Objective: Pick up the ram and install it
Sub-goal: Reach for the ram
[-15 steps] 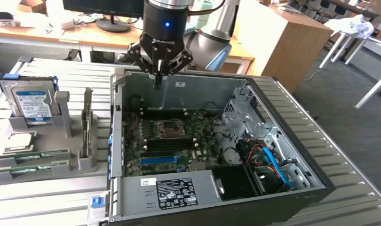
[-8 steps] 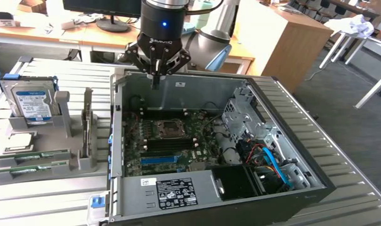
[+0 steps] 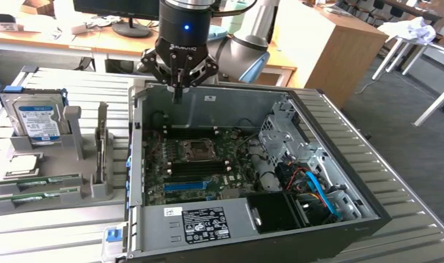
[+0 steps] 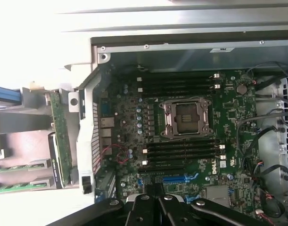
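**Gripper shut over the case; ram in the holder beside it**

Landmark: the open computer case [image 3: 222,101] [image 4: 181,54], which lies on its side on the slatted metal table [image 3: 397,186].

- Gripper [image 3: 178,97] [image 4: 151,190]: the fingers are pressed together with nothing between them. It hangs over the inside of the case, pointing down, towards the exterior view's left end of the case. It touches no part.
- Inside the case, the motherboard [image 3: 229,153] [image 4: 129,117] faces up. The processor socket [image 3: 200,147] [image 4: 187,117] sits near its middle. Black memory slots [image 3: 196,167] [image 4: 181,150] with white latches run along both sides of the socket.
- A power supply [image 3: 200,224] with a white-and-black label fills the near corner of the case.
- A grey holder [image 3: 97,192] stands just outside the case, on the exterior view's left, close to its side wall.
- Ram [image 3: 40,180] [image 4: 12,167]: a green stick standing on its long edge in a slot at the near end of the holder, outside the case and well apart from the gripper.
- A second green stick [image 3: 33,196] [image 4: 12,187] stands parallel, just beside the ram.
- A green board [image 3: 101,145] [image 4: 61,141] stands on edge in the part of the holder nearest the case. I cannot tell what kind of board it is.
- A hard drive [image 3: 35,118] stands upright at the far end of the holder. A square silver processor chip [image 3: 21,164] rests between the hard drive and the ram.
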### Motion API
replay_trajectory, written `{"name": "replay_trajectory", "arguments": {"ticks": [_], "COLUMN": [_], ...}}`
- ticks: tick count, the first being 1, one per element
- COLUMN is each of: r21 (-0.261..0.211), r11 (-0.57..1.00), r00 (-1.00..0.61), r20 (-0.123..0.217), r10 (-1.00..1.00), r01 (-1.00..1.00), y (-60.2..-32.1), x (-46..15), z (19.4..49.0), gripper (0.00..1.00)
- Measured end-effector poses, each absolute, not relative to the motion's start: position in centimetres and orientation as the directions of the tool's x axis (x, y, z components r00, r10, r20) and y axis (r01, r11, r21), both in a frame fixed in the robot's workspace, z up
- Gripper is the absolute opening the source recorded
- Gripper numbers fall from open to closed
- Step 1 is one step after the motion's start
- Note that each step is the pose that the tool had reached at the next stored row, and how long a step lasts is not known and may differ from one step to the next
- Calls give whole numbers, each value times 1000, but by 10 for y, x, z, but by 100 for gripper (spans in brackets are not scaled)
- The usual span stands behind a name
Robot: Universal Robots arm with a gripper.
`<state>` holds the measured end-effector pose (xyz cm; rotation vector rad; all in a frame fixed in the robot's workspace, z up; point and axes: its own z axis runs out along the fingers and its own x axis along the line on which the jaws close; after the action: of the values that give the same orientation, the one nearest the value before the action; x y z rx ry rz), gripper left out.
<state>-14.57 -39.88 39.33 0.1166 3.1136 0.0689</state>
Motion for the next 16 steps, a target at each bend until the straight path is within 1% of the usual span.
{"name": "replay_trajectory", "arguments": {"ticks": [16], "r21": [45], "r11": [996], "r00": [-997], "r20": [-23], "r10": [75], "r01": [74], "y": [-399], "x": [-160], "z": [393], "gripper": [10]}}
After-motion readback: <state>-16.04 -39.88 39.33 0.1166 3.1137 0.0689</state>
